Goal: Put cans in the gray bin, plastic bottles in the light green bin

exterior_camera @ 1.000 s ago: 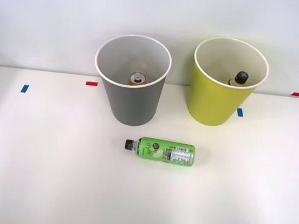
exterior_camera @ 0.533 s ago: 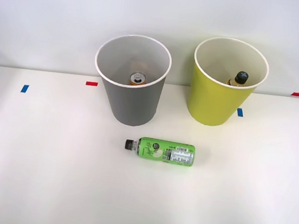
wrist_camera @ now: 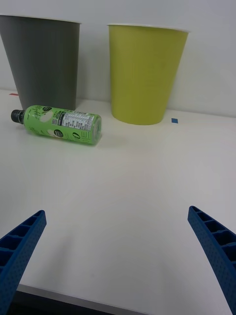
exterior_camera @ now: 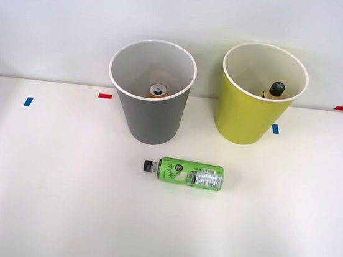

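A green-labelled plastic bottle (exterior_camera: 186, 173) with a black cap lies on its side on the white table, cap pointing left, just in front of the gray bin (exterior_camera: 150, 117). An orange can (exterior_camera: 157, 90) sits inside the gray bin, its silver top showing. The light green bin (exterior_camera: 248, 115) stands to the right and holds a black-capped amber bottle (exterior_camera: 274, 90). In the wrist view the same green bottle (wrist_camera: 58, 124) lies ahead of my right gripper (wrist_camera: 118, 261), before the gray bin (wrist_camera: 43, 61) and the light green bin (wrist_camera: 145, 73). The blue ribbed fingers (wrist_camera: 19, 248) stand wide apart, holding nothing.
Small red (exterior_camera: 105, 96) and blue (exterior_camera: 28, 101) tape marks dot the table, with another blue mark (exterior_camera: 275, 129) by the light green bin. A white wall rises right behind the bins. The table's front edge shows just under my fingers in the wrist view.
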